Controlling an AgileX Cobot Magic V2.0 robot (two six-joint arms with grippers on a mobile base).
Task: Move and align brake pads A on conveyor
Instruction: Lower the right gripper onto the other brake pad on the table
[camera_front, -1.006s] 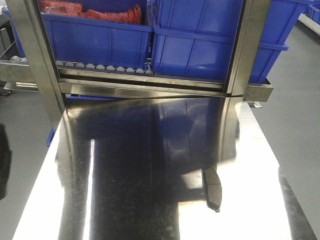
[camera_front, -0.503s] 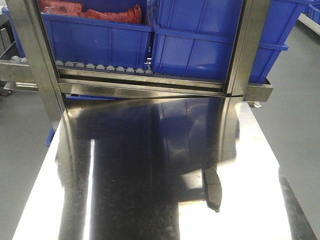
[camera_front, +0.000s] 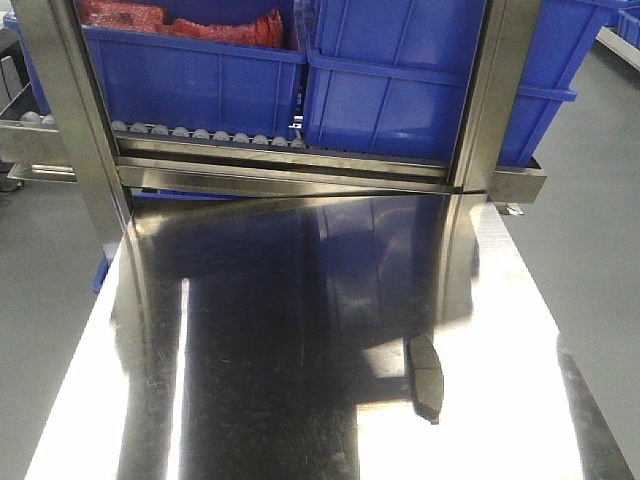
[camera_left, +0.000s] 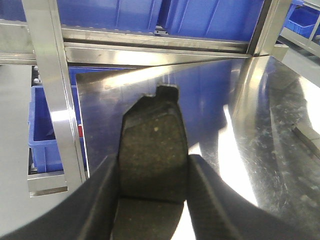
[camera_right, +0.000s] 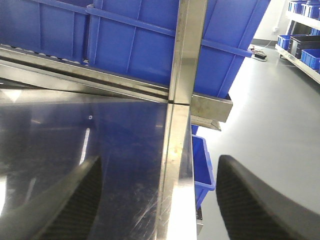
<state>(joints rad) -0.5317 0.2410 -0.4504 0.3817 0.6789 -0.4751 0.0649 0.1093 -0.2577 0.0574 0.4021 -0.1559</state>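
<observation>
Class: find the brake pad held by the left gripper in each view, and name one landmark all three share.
Front: not in it; another pad lies lower right on the tabletop, no gripper at it.
Left wrist: held pad at centre, clamped in the left gripper.
Right wrist: not in it.
Shared landmark: the blue bins at the top.

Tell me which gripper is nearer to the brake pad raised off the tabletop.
Left. The left gripper is shut on the brake pad, one finger on each long side. The right gripper hangs open over the right edge of the steel tabletop, nothing between its fingers.
</observation>
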